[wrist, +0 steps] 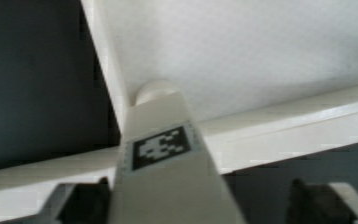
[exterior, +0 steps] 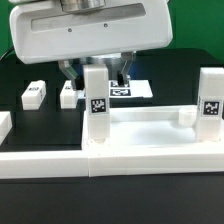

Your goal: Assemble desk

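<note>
The white desk top (exterior: pixel 150 138) lies in the middle of the black table, with two white tagged legs standing up from its corners. One leg (exterior: pixel 97 100) is at the corner toward the exterior view's left, another leg (exterior: pixel 210 95) at the right. My gripper (exterior: pixel 96 72) hangs over the first leg, a finger on each side of its upper end. In the wrist view that leg (wrist: pixel 167 150) rises between my fingers (wrist: pixel 78 205) from its socket in the desk top (wrist: pixel 247 50). My gripper (wrist: pixel 202 208) is open, with a dark gap showing on one side of the leg.
Two loose white legs (exterior: pixel 33 93) (exterior: pixel 68 94) lie on the black table behind the desk top. The marker board (exterior: pixel 135 90) lies flat beyond the gripper. A long low white border wall (exterior: pixel 40 162) runs along the front, and a white piece (exterior: pixel 4 124) shows at the left edge.
</note>
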Tool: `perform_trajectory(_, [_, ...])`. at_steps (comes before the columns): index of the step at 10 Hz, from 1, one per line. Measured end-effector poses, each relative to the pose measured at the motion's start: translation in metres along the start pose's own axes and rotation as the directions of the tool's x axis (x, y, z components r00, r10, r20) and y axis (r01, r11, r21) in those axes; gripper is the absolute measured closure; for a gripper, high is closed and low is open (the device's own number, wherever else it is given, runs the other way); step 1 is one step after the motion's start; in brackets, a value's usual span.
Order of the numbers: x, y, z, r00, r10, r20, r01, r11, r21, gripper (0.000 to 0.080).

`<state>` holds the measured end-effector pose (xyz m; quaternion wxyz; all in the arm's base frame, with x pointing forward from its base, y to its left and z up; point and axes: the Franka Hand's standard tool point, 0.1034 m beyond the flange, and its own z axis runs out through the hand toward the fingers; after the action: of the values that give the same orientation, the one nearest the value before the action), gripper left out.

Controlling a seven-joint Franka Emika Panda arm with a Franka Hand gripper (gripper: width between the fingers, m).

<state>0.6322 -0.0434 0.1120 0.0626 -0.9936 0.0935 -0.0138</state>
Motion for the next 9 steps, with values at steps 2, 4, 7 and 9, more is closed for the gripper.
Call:
perform_trajectory(2, [-0.0002,0.0047,0.0001,0.99,0.142,0.0,-0.142,0.99,-0.005,0.0495])
perform_trajectory(4, [0.0013,0.0045,0.0003,0.925,0.38,-0.012,-0.38,0.925,-0.004,0.0499])
perform_trajectory(7, [0.003,0.0047,0.0006,0.623,0.782,-0.008,-0.782,0.623,0.021,0.0501])
perform_trajectory(9, [0.003,0.004,0.0027,0.345,0.938,0.009,-0.937,0.345,0.05,0.0501])
